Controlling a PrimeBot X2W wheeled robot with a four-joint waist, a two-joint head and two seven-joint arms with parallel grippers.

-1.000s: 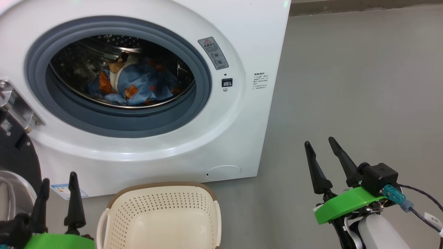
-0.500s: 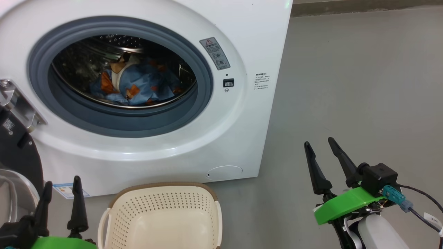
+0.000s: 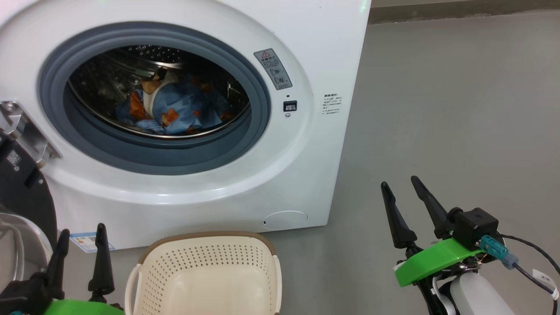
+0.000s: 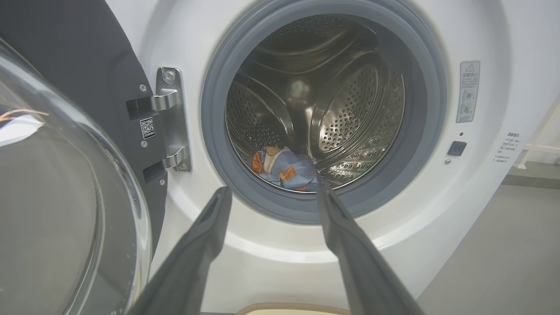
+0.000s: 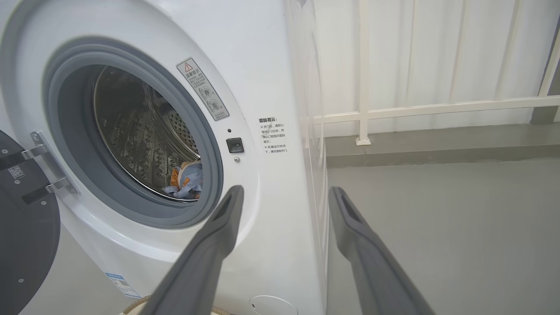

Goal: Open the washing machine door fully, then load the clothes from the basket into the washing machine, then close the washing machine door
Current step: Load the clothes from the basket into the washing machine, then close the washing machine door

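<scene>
The white washing machine (image 3: 315, 52) stands with its round opening uncovered. The washing machine door (image 3: 19, 192) hangs swung open at the left on its metal hinge (image 4: 173, 118), glass bowl (image 4: 65, 197) facing out. The blue printed clothes (image 3: 175, 109) lie in the steel drum, also seen as clothes (image 4: 284, 168) and clothes (image 5: 188, 179). The cream basket (image 3: 201, 236) sits on the floor before the machine with nothing in it. My left gripper (image 3: 83, 229) stands open left of the basket, beside the door. My right gripper (image 3: 399, 181) is open over bare floor to the right.
Grey floor (image 3: 459, 109) stretches to the machine's right. A white railing (image 5: 437, 107) and pale wall run behind it. A round cover (image 3: 285, 218) and a blue label (image 3: 89, 241) sit low on the machine's front.
The whole head view has drifted slightly, so the camera moved. Both grippers sit a little lower in it and stay open. The clothes, basket and door are unchanged.
</scene>
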